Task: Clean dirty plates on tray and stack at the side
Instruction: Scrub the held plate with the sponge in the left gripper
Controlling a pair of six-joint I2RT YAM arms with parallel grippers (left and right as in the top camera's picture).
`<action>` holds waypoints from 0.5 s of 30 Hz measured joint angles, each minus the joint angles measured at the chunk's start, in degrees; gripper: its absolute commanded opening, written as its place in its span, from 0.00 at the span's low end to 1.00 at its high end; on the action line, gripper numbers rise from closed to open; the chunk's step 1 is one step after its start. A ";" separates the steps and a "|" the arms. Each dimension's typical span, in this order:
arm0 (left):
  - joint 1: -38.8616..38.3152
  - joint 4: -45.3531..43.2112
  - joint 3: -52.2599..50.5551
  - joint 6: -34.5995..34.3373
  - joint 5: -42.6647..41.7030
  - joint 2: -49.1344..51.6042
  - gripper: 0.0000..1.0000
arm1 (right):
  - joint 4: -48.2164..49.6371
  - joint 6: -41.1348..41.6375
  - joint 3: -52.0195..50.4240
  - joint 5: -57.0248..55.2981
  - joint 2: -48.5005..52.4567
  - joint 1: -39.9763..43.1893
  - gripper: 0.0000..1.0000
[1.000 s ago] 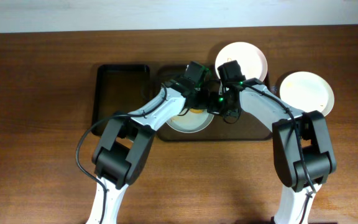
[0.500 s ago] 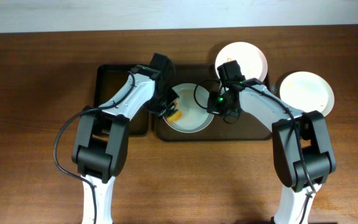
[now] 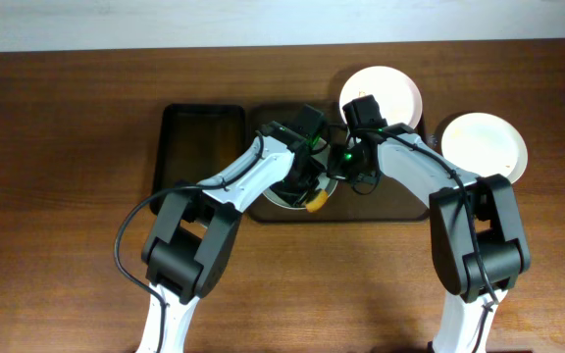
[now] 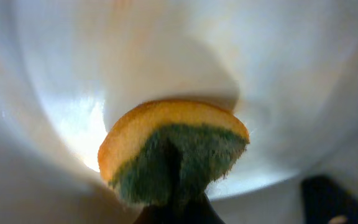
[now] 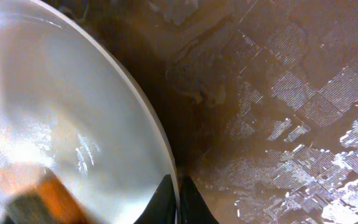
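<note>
A white dirty plate [image 3: 284, 197] lies on the dark tray [image 3: 381, 208], mostly hidden under both arms. My left gripper [image 3: 312, 196] is shut on a yellow and green sponge [image 3: 316, 203] pressed on the plate; in the left wrist view the sponge [image 4: 173, 152] fills the middle against the white plate [image 4: 278, 74]. My right gripper [image 3: 337, 175] is shut on the plate's right rim; the right wrist view shows its fingers [image 5: 178, 198] pinching the rim [image 5: 148, 118] above the wet tray [image 5: 278, 106]. The sponge's orange edge [image 5: 48, 199] shows at lower left.
Two white plates stand on the table at the back right, one [image 3: 390, 86] touching the tray's corner and one [image 3: 486, 143] further right. A second black tray [image 3: 189, 147] lies to the left of the first.
My left gripper has swept the sponge from the plate's left side to its right lower part, after an earlier swing leftwards. The right gripper has kept its hold on the rim.
</note>
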State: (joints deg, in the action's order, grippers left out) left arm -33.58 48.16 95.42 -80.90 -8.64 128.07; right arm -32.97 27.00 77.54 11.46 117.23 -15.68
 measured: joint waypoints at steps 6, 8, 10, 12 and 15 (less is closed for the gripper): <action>1.90 -6.71 -0.02 -0.55 22.21 0.59 0.00 | 0.02 -0.02 0.00 0.00 0.00 0.00 0.04; 3.19 -7.26 0.07 2.14 26.60 0.90 0.00 | 0.37 -0.02 0.00 0.26 0.00 0.00 0.04; 3.56 -6.25 1.09 9.73 28.35 1.44 0.00 | 0.68 0.00 0.00 0.44 0.07 -0.46 0.04; 3.63 -3.13 2.67 18.12 28.59 1.84 0.00 | 0.70 0.00 0.00 0.46 0.07 -0.50 0.04; 3.63 2.82 4.44 28.24 28.09 1.88 0.00 | 0.70 0.00 0.00 0.63 0.07 -0.50 0.04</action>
State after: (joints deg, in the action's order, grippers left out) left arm -29.95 50.98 99.85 -52.66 19.44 129.95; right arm -32.27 27.00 77.54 12.10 117.30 -16.19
